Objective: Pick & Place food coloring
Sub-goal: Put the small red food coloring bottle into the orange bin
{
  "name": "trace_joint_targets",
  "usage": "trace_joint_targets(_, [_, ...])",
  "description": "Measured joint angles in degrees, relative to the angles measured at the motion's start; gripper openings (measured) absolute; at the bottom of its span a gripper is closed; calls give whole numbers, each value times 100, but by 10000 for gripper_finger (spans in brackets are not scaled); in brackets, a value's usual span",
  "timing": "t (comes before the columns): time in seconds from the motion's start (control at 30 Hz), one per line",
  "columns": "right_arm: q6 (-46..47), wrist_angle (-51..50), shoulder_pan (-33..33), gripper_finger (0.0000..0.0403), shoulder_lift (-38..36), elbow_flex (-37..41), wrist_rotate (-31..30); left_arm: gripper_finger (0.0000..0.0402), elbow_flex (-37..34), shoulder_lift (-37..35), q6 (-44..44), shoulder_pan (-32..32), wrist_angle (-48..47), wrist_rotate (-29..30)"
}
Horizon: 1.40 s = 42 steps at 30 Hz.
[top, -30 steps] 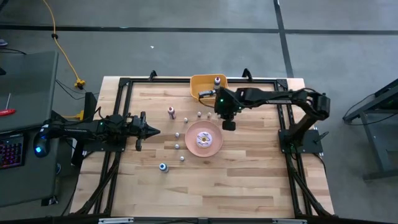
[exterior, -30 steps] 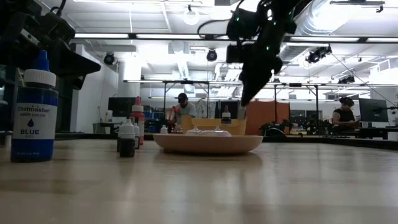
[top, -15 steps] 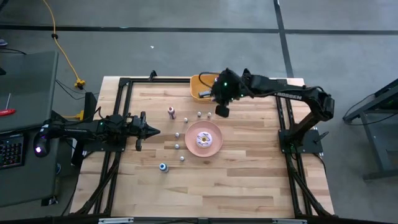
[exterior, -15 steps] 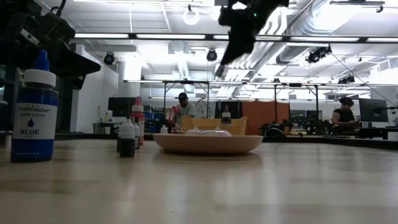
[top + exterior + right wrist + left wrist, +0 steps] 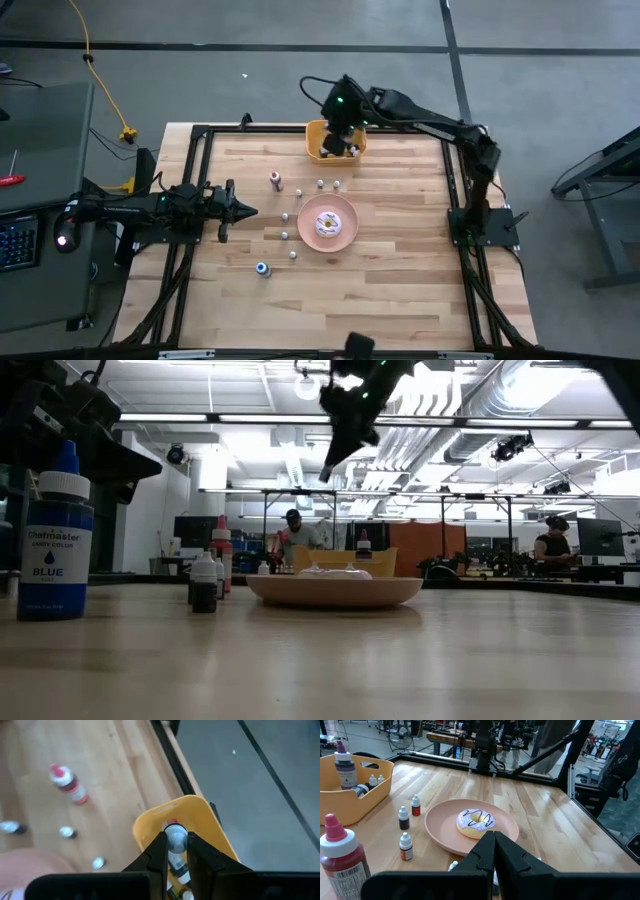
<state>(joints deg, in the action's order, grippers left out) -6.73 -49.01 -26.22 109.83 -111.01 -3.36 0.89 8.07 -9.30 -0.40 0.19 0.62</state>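
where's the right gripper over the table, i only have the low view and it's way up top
observer: the right gripper is above the orange bin at the table's far edge.
operator: holding anything
observer: yes, a small bottle with a pale cap is pinched between its fingers.
operator: and the left arm
observer: the left gripper is shut, parked at the table's left side, pointing toward the pink plate.

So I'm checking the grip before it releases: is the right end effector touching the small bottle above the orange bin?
Touching. The right wrist view shows the right end effector with both fingers pressed against the small bottle, held above the orange bin.
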Motion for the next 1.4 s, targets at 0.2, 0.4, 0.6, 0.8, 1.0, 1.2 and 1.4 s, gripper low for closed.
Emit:
trace_joint_targets(0.2, [580, -308, -212, 47, 934, -928, 14, 1, 0, 0, -2, -1, 0, 0])
trace_joint_targets(0.4, [1059, -485, -388, 45, 1724, -1495, 30, 1, 0, 0, -2, -1, 0, 0])
trace_joint_targets(0.6, [1713, -670, -573, 48, 2227, -1546, 29, 1, 0, -1, 0, 1, 0, 0])
trace_joint_targets(0.8, [1979, -832, -671, 49, 2449, -1546, -21, 1, -2, 0, -1, -1, 0, 0])
trace_joint_targets(1.0, [1980, -928, -701, 53, 2495, -1455, -37, 1, 0, -2, 0, -1, 0, 0])
trace_joint_targets(1.2, [1847, -965, -730, 54, 2504, -1176, -5, 1, -1, -1, -1, 0, 0, 0])
trace_joint_targets(1.4, [1631, -986, -747, 54, 2503, -1096, 6, 1, -1, 0, 0, 0, 0, 0])
